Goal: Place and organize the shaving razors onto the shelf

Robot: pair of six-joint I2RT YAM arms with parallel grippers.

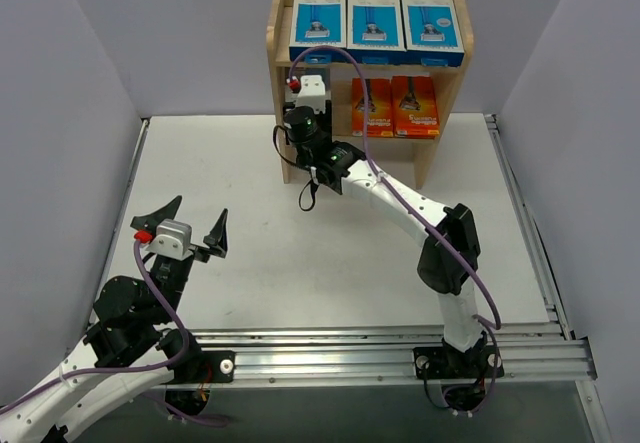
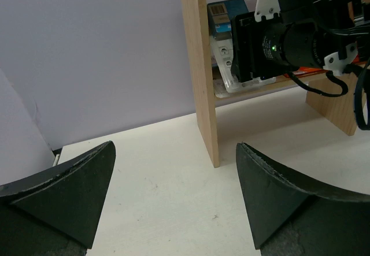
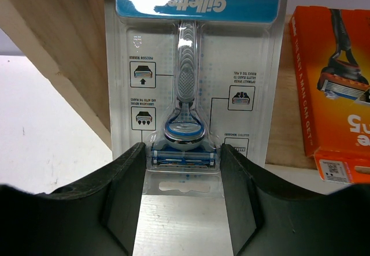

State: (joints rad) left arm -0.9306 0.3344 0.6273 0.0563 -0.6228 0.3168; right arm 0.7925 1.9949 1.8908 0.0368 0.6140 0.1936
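One blister card (image 3: pixel 191 94), clear w/ a blue label, stands on end at the left end of the middle tier of the shelf (image 1: pixel 430 158), just beside the left side panel. Its print reads inverted in the R wrist view, hang slot at the low end. We see the R gripper (image 3: pixel 184 152) clamped on it, w/ both fingers pressing the sides of the bulge round the razor head. Two orange boxes (image 1: pixel 395 106) stand side by side on the same tier, to the right, w/ a gap between them & the card. Three blue-and-white boxes (image 1: pixel 374 23) line the top tier in a row, faces fwd, behind the low rail. We find the shelf at the far side of the table (image 1: pixel 300 263), near the back wall (image 1: pixel 200 43). The L gripper (image 1: pixel 200 208) hovers over the table's near-left area, well apart from the shelf, w/ fingers spread wide & holding nothing.
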